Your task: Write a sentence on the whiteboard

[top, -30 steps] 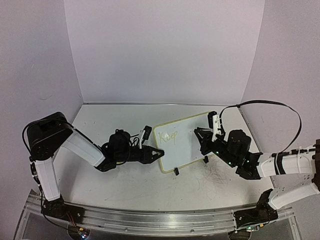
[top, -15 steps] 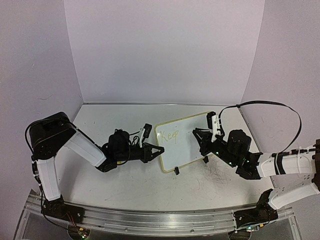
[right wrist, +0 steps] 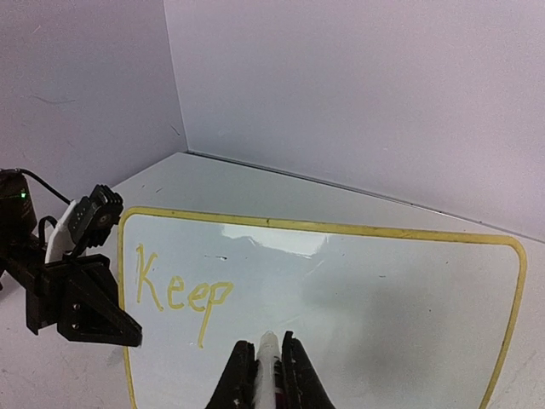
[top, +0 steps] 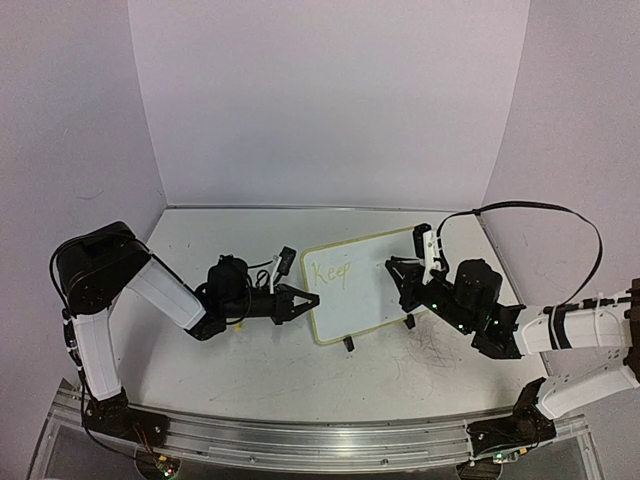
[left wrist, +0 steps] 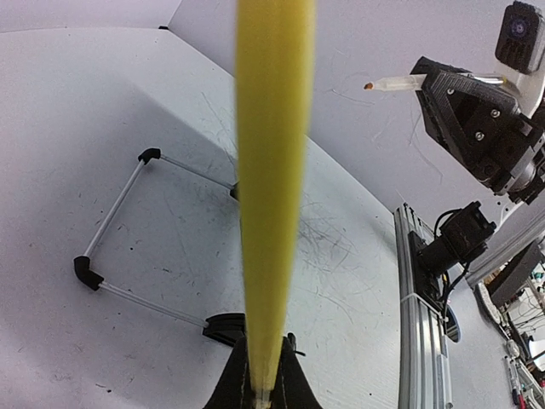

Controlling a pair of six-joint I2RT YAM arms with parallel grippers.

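On scuffed table [top: 270, 372], left gripper [top: 303, 301] pinches whiteboard [top: 372, 290] reading "Keep"; right gripper [top: 399, 279] apparently grips marker [right wrist: 268, 365].

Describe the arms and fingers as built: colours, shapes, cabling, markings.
Both arms match, with white shell links and black joint housings: left arm, right arm. The left gripper and right gripper carry black angular fingers with visible screws, each with a black-cased wrist camera. A thin black cable loops above the right arm. No sleeves, no readable markings.

The scuffed white table [top: 270, 375] carries the whiteboard [top: 358, 305], propped on black feet [top: 348, 343].
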